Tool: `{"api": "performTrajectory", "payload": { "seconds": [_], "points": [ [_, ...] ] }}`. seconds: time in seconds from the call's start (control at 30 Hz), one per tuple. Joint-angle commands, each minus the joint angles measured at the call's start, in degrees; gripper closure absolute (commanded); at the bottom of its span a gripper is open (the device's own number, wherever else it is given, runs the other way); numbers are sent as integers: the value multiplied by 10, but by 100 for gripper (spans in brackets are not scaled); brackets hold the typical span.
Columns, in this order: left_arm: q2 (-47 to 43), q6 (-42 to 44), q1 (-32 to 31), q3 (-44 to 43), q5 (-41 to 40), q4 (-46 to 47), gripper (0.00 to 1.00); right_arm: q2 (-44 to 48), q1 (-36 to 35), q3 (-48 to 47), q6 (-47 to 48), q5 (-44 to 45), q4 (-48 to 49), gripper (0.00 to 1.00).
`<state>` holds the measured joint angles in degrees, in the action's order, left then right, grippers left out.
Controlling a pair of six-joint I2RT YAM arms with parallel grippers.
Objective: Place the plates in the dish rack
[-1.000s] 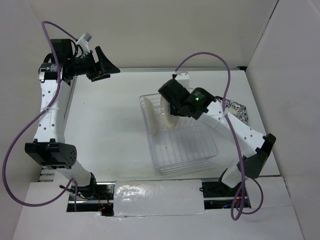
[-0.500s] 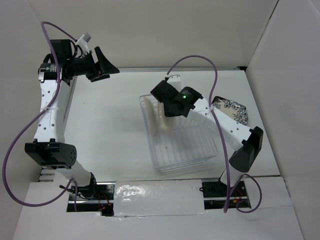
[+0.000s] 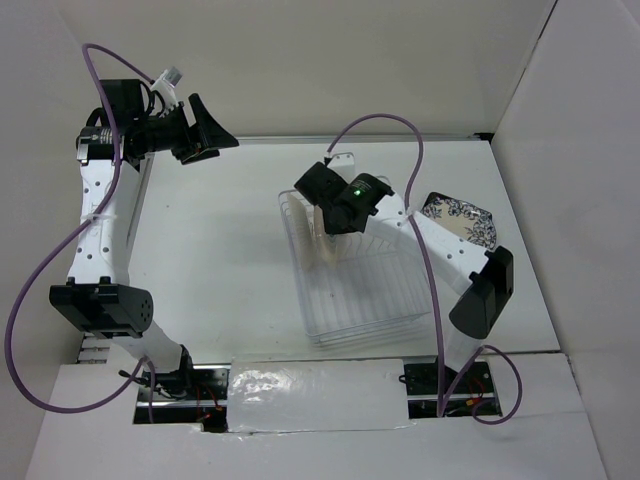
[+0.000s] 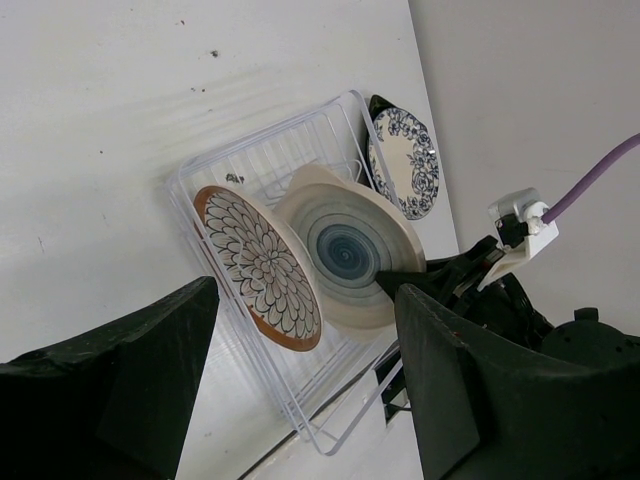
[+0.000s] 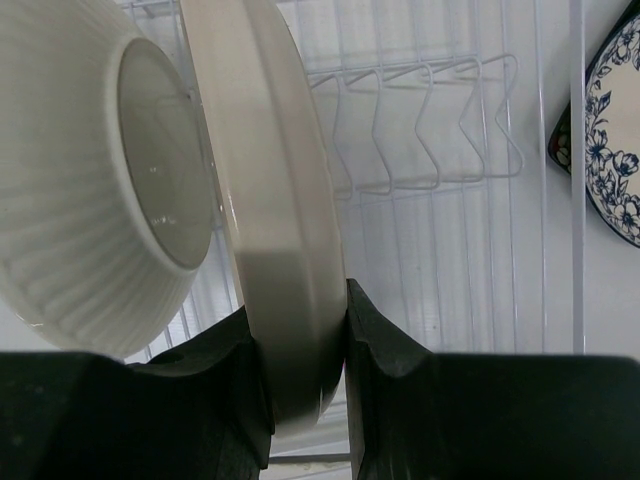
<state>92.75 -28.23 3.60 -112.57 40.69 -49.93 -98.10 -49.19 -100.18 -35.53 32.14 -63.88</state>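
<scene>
The plate with the blue centre [image 4: 355, 255] stands on edge inside the dish rack [image 3: 370, 300], at the rack's end farthest from the arm bases. The right gripper [image 5: 298, 325] is clamped on its upper rim, one dark finger [image 5: 225, 375] pressed to each face. In the right wrist view this plate shows edge-on as a thick cream band, upright and leaning slightly. Whether its edge is seated between tines cannot be told. Next to it in the rack, closer to the long wall on the left arm's side, stands the brown-and-white radial-patterned plate [image 4: 262, 268], also on edge and leaning. The two overlap in the left wrist view, and their rims look close, but contact cannot be judged. The right wrist camera catches the ribbed pale underside of this second plate. The rack's row of upright wire tines [image 5: 420, 130] stands bare on the other side of the held plate. Outside the rack, just beside its long wall on the right arm's side, the dark-rimmed floral plate [image 3: 465, 220] lies on the white table [image 3: 220, 260]. It is partly hidden by the right arm in the top view. The left gripper [image 3: 212, 145] is raised well away from the rack, beyond the table's far corner on the left arm's side. Its fingers are spread wide with nothing between them, and its camera looks back at the rack.
</scene>
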Motion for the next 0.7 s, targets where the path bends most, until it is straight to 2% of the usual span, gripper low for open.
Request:
{"api": "performTrajectory", "payload": {
  "seconds": [0.0, 0.27, 0.6, 0.67],
  "points": [
    [-13, 15, 3, 2, 15, 11, 17, -3, 0, -19, -8, 35, 63, 100],
    [-14, 15, 4, 5, 17, 12, 17, -25, -26, -24, 4, 42, 67, 100],
    [-16, 15, 4, 8, 15, 13, 16, -45, -23, -10, -3, 10, 71, 100],
    [-16, 14, 4, 9, 15, 14, 16, -50, -21, -6, -2, 6, 70, 95]
  ]
}}
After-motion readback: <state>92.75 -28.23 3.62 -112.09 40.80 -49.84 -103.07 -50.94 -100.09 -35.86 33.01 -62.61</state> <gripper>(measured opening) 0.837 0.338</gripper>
